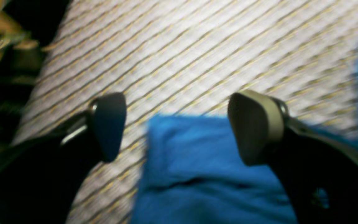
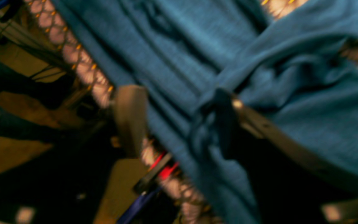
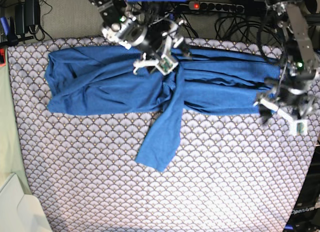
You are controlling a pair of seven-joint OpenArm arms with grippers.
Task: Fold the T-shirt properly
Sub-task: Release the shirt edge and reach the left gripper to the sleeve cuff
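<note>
Your shirt (image 3: 115, 84) is lying in a long band across the upper part of the cloth (image 3: 165, 192), one sleeve trailing toward centre frame. Your right gripper (image 3: 156, 63) is hovering over its upper middle, jaws parted. Your left gripper (image 3: 280, 109) is hanging released at the right end.

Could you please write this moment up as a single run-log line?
T-shirt: partly folded on scalloped cloth, sleeve hanging forward | right gripper: jaws apart, over shirt middle | left gripper: open, over shirt's edge, holding nothing
</note>
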